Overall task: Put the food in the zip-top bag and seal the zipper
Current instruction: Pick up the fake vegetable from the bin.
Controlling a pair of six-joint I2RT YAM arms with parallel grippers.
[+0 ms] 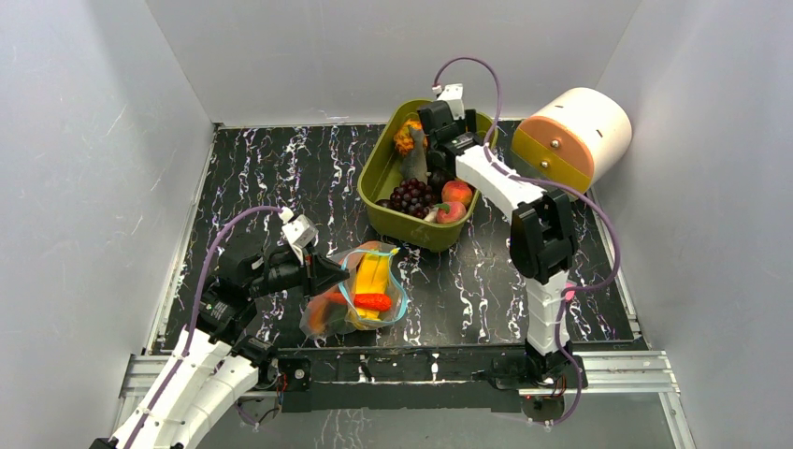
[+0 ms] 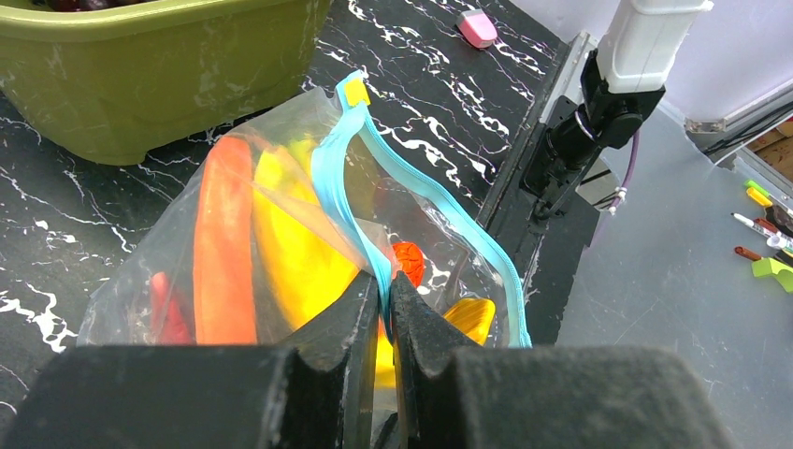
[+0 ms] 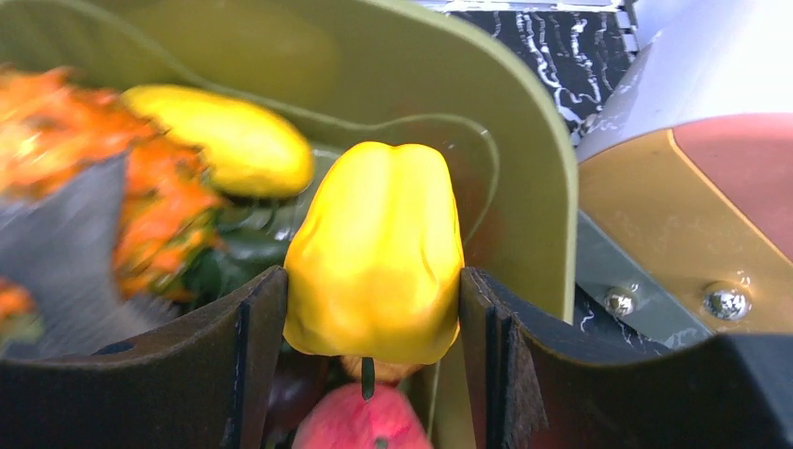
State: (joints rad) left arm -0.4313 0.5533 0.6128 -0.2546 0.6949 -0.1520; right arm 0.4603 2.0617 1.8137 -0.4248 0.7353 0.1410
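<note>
Right wrist view: yellow plastic toy pepper [image 3: 374,234] pinched

Right gripper [image 3: 369,285] squeezes it inside the olive-green tub [image 3: 524,187] at the tabletop's [image 1: 281,168] far edge, beside a cream drum [image 1: 584,126]. Left gripper [image 2: 385,295] pinches the teal-blue zipper [image 2: 337,178] of the clear floppy bag [image 2: 140,281] near the front edge.

Robotics lab: purpose-built test cell. Black marbled tabletop [image 1: 281,168] walled on three sides by bare grey panels [image 1: 374,56]. Aluminium rail [image 1: 636,372] along the tabletop's near edge, carrying the bolted bases of left arm [image 1: 192,388] and right arm [image 1: 542,238], both built of white links and black motor housings, each trailing a purple cable [image 1: 494,84]. Staged props on the tabletop: olive tub [image 1: 372,178] of toy food [image 1: 411,195] toward its far side, clear bag [image 1: 318,313] holding more toy food toward its near side, white drum [image 1: 589,126] with screwed-on orange face at its far right corner. Beyond the tabletop's near edge, seen from the left wrist, grey bench [image 2: 655,309] with loose pens [image 2: 751,224] and a green block [image 2: 771,267].
</note>
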